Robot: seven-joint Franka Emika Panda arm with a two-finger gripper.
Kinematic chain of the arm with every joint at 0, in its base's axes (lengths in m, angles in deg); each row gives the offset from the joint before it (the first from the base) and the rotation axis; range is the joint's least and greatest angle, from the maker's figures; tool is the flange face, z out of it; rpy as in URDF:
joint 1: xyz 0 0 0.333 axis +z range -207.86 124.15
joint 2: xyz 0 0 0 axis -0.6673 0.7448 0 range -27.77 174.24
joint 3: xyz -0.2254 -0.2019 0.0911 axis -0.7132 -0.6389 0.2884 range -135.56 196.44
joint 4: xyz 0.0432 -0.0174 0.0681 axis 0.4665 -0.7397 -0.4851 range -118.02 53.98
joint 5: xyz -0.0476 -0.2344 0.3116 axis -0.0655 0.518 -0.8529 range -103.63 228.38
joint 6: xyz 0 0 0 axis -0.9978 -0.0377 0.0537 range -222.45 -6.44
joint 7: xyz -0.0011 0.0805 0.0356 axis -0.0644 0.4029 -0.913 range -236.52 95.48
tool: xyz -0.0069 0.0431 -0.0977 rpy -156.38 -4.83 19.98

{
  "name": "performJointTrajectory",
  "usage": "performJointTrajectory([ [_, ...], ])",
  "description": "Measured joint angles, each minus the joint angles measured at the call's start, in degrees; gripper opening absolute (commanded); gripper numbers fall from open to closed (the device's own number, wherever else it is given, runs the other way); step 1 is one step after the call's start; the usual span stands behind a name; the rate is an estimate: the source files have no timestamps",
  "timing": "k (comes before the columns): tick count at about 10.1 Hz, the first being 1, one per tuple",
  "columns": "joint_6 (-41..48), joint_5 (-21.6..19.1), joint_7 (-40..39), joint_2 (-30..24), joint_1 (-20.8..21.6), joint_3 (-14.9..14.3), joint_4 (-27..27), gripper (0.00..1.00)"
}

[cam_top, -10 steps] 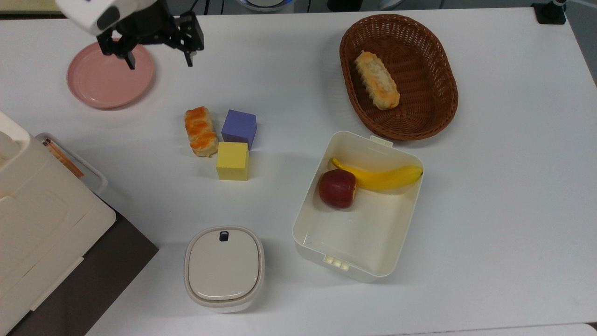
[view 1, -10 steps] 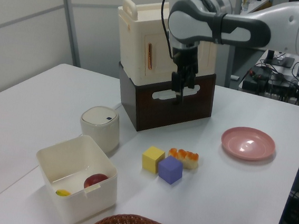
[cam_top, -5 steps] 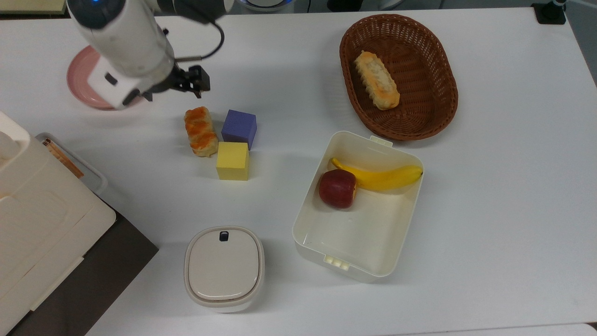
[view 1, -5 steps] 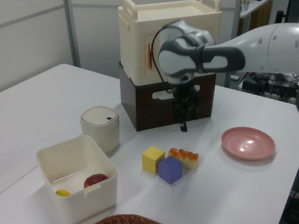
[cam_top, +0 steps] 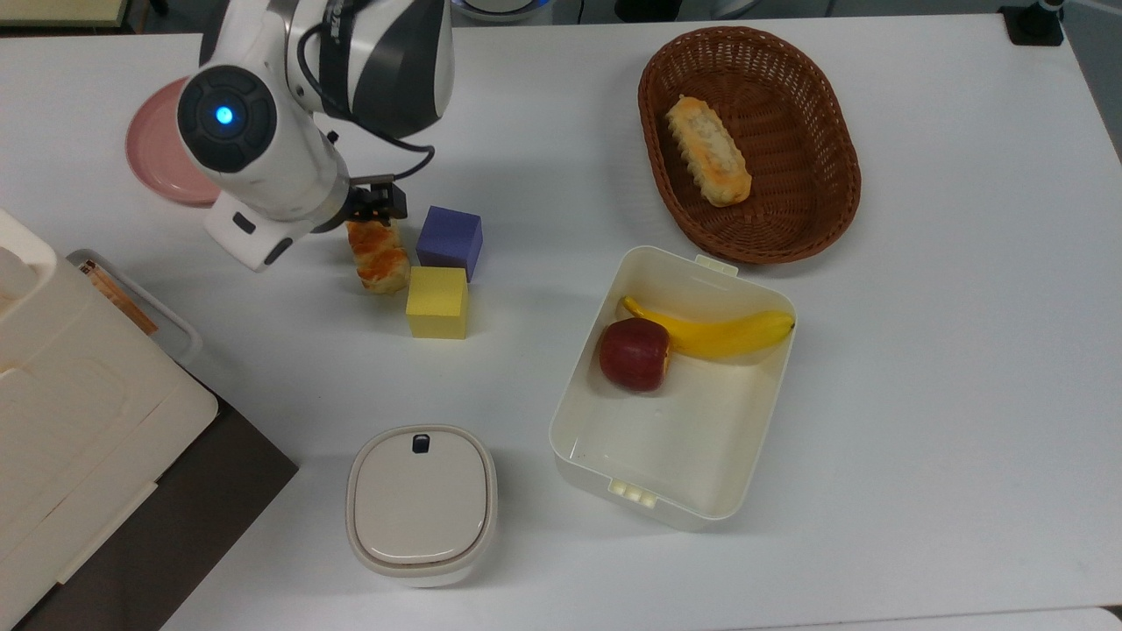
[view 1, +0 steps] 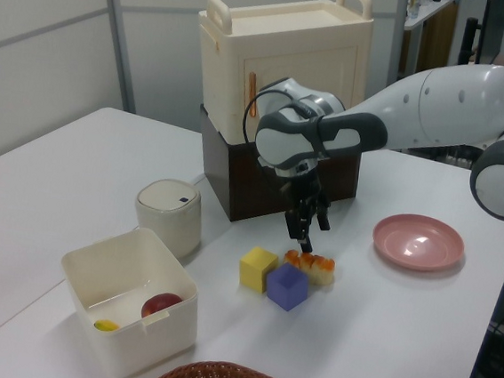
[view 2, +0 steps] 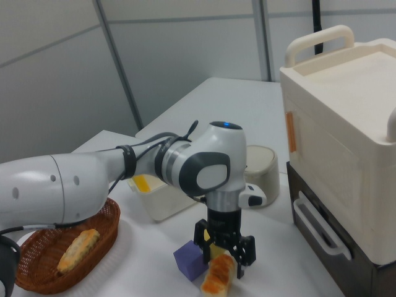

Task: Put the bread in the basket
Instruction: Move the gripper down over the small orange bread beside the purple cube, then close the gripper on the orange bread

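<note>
The bread (cam_top: 380, 258), a short bun with an orange glazed top, lies on the white table beside a purple cube (cam_top: 450, 240) and a yellow cube (cam_top: 436, 302). My gripper (cam_top: 372, 213) is open and hangs low over the bun's end nearest the pink plate, hiding that end in the top view. In the right view the gripper (view 2: 223, 255) has a finger on each side just above the bread (view 2: 218, 279). The dark-brown wicker basket (cam_top: 824, 202) stands at the top view's upper right and holds a longer pale loaf (cam_top: 708, 162).
A pink plate (cam_top: 153, 153) sits partly under my arm. A white plastic box (cam_top: 666, 429) holds an apple (cam_top: 635, 353) and a banana (cam_top: 714, 333). A lidded white container (cam_top: 421, 504) and a cream case on a dark base (cam_top: 79, 412) stand at the top view's lower left.
My gripper has come almost straight down towards the bread's near end, and the arm now covers more of the pink plate. The bread and cubes have not moved.
</note>
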Motion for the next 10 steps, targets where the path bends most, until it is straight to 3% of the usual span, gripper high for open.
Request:
performJointTrajectory([
  [1, -1.02, 0.07, 0.00, 0.60, 0.01, 0.00, -0.71, 0.81],
  [4, -1.32, 2.04, -0.10, 2.38, 0.16, 0.29, -1.06, 0.07],
  [5, -1.53, 2.05, -0.14, 2.38, 0.23, 0.39, -1.00, 0.00],
  [10, -1.60, 2.15, -0.22, 2.38, 0.79, 0.51, -0.98, 0.00],
])
